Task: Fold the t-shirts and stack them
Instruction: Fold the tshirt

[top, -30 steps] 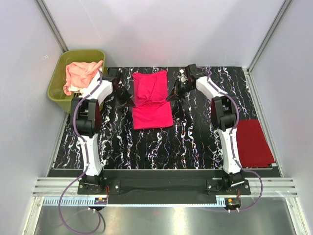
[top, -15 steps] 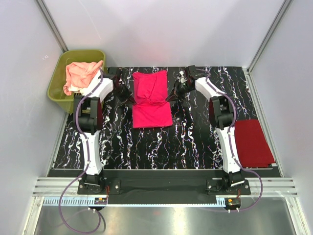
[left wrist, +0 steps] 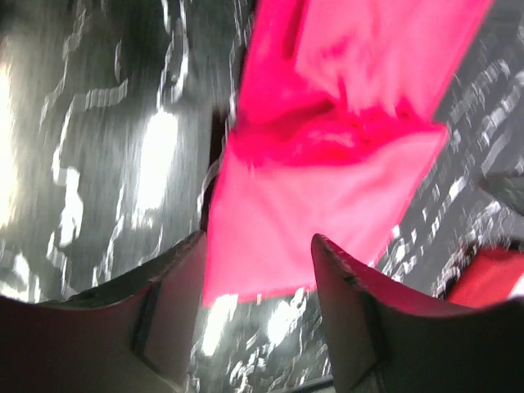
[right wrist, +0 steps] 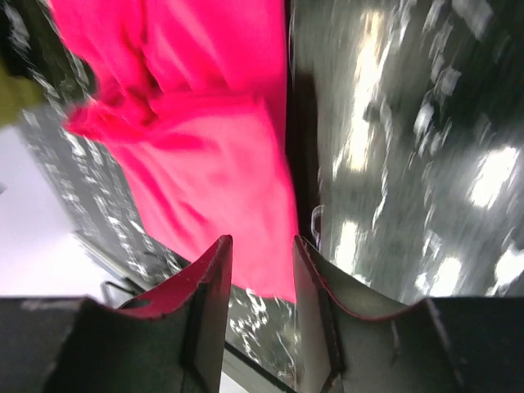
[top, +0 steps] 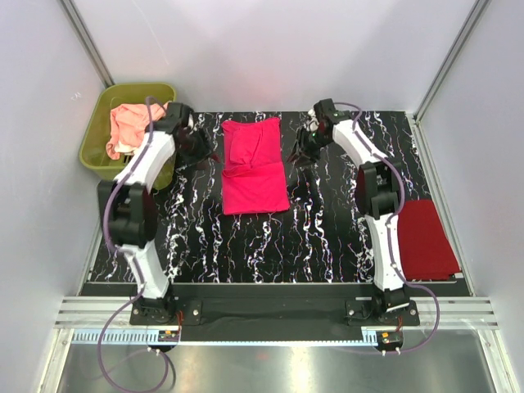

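A hot pink t-shirt (top: 255, 168) lies folded on the dark marbled table (top: 327, 229), its near end folded up over the middle. It also fills the left wrist view (left wrist: 327, 164) and the right wrist view (right wrist: 196, 139). My left gripper (top: 196, 147) hovers just off the shirt's left edge, open (left wrist: 258, 254), with nothing between its fingers. Off the right edge, my right gripper (top: 301, 151) is also open (right wrist: 262, 246) and empty. A darker red t-shirt (top: 424, 237) lies folded at the table's right edge. A peach-pink t-shirt (top: 131, 123) sits crumpled in the tub.
An olive-green tub (top: 98, 135) stands off the table's far left corner, close to my left arm. White walls enclose the table on three sides. A metal rail (top: 262, 311) runs along the near edge by the arm bases.
Both grippers have opened and let go of the hot pink t-shirt's edges. Both arms have drawn outward from the shirt, the left one rising toward the tub.
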You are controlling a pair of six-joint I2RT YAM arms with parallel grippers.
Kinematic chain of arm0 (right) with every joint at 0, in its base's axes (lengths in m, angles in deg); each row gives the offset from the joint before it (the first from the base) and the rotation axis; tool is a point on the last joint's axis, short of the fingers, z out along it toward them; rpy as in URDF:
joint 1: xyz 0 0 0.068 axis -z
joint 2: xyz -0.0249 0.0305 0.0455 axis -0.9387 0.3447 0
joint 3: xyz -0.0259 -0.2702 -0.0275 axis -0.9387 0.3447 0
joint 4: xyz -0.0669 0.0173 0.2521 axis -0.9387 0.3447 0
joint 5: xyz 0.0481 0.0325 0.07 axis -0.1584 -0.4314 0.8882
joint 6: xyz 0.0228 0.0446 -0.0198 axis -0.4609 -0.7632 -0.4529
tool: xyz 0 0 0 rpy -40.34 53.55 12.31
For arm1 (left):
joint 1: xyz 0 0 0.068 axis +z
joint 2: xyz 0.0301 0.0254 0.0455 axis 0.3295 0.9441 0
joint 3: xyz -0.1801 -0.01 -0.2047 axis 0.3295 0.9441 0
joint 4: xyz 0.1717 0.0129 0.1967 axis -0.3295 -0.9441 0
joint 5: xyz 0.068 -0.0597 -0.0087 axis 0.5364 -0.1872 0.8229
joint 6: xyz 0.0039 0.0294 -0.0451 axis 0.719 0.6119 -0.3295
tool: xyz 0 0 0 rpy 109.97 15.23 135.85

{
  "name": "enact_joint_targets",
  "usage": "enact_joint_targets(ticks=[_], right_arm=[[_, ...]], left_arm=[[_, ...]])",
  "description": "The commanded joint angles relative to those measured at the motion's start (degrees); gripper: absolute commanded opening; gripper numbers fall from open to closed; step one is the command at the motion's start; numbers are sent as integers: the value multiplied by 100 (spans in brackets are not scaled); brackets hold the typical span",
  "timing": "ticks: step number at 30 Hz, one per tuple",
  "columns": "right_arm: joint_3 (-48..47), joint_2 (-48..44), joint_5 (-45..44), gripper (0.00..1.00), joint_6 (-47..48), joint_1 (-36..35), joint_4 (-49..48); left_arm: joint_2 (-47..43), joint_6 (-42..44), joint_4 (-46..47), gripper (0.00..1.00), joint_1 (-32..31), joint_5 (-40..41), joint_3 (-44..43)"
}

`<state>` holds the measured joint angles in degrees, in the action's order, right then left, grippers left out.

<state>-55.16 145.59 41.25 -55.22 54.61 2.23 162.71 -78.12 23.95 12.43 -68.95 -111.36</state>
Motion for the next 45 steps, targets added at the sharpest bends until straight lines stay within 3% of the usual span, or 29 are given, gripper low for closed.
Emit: enact_joint_targets(ticks=[1, 3, 6, 10, 18, 35, 45], right_arm=[[655, -838, -748, 43, 40, -612, -106], [893, -927, -1090, 42, -241, -893, -396], [763, -787, -1748, 40, -541, -1403, -528], [446, -409, -2041, 35, -840, -1860, -915], [358, 171, -1769, 19, -1148, -1905, -1487], [-283, 707, -1488, 14, -1367, -1756, -1909], [-1768, 1411, -1312, 14, -1561, -1431, -1970]], left_arm=[[-1130, 68, 629, 52, -162, -264, 1045], [-1465, -179, 939, 48, -294, -511, 1903], [-1633, -346, 1300, 44, -435, -652, 2461], [-1625, -390, 1363, 41, -435, -907, 2542], [-1730, -250, 1231, 40, -383, -925, 2524], [-1731, -267, 1459, 38, -374, -1145, 2937], [-1660, -206, 1423, 37, -374, -1171, 2867]])
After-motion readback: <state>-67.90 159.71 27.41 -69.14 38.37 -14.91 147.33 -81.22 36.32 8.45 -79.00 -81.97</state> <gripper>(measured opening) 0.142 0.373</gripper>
